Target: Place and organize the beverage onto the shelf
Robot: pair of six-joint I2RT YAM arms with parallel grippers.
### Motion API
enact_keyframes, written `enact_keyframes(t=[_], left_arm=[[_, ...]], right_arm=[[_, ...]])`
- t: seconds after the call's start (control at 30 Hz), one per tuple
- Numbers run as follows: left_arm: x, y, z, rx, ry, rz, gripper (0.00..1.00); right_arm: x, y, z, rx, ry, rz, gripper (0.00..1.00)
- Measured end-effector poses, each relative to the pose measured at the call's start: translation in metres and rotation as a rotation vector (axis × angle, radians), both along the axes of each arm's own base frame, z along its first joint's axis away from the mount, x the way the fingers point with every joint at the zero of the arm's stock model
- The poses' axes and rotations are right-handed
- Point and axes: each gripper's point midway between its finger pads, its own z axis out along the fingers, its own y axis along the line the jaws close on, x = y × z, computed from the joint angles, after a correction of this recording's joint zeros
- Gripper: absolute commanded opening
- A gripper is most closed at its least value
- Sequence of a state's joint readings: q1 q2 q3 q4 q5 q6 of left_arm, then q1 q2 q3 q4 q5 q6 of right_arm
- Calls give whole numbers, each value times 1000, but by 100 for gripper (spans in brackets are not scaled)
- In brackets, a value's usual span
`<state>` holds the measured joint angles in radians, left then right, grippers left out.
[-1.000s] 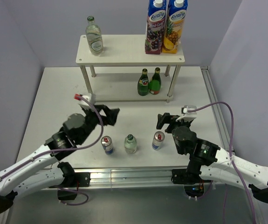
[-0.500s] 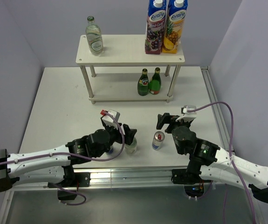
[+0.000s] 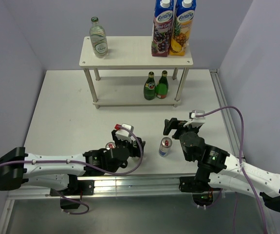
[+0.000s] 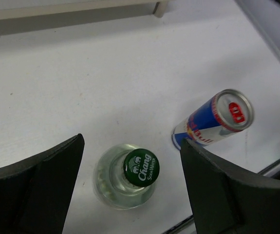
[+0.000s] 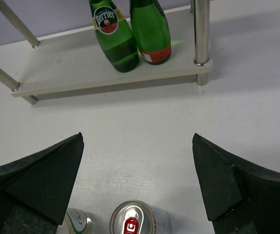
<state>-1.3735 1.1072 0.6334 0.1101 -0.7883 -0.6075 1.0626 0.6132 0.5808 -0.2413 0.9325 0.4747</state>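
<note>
2 glossy green glass bottles [image 5: 114,39], shiny metal can [image 4: 205,121], polished metal shelf legs [image 5: 201,34], matt table [image 4: 105,87]

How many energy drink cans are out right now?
2. One can stands near the table's front edge, right of centre. The second can is left of it, mostly hidden behind the left arm, with only its top showing.

Green cap [image 4: 140,167], white lettering, on the clear bottle [image 4: 105,190]. The can [image 4: 210,119] flashes blue and silver, red mark on its lid. One dark green bottle [image 5: 113,39] wears a yellow-and-red label; its twin [image 5: 152,29], a red band. Cream-white shelf [image 5: 81,73]; purple carton [image 3: 162,29], yellow carton [image 3: 182,29].
</note>
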Motion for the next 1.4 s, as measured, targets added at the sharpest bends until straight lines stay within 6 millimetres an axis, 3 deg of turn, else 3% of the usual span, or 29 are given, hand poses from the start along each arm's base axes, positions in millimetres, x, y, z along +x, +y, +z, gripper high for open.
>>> enact_keyframes(t=[0.27, 0.57, 0.73, 0.9, 0.97, 1.27, 1.4], left_arm=[[-3, 2, -40, 126, 2, 79, 81], [1, 6, -34, 102, -22, 158, 64], [1, -1, -34, 104, -26, 167, 47], [5, 1, -29, 121, -50, 206, 8], [5, 0, -29, 124, -53, 212, 0], [3, 3, -26, 199, -53, 218, 0], [5, 2, -8, 278, -85, 194, 0]], right_arm=[[0, 0, -1, -2, 2, 0, 99], [0, -1, -1, -7, 4, 0, 99], [0, -1, -2, -6, 5, 0, 99], [-1, -1, -2, -5, 5, -1, 99], [-1, -1, -2, -7, 6, -1, 99], [-1, -1, -2, -5, 5, -1, 99], [-1, -2, 0, 1, 2, -1, 99]])
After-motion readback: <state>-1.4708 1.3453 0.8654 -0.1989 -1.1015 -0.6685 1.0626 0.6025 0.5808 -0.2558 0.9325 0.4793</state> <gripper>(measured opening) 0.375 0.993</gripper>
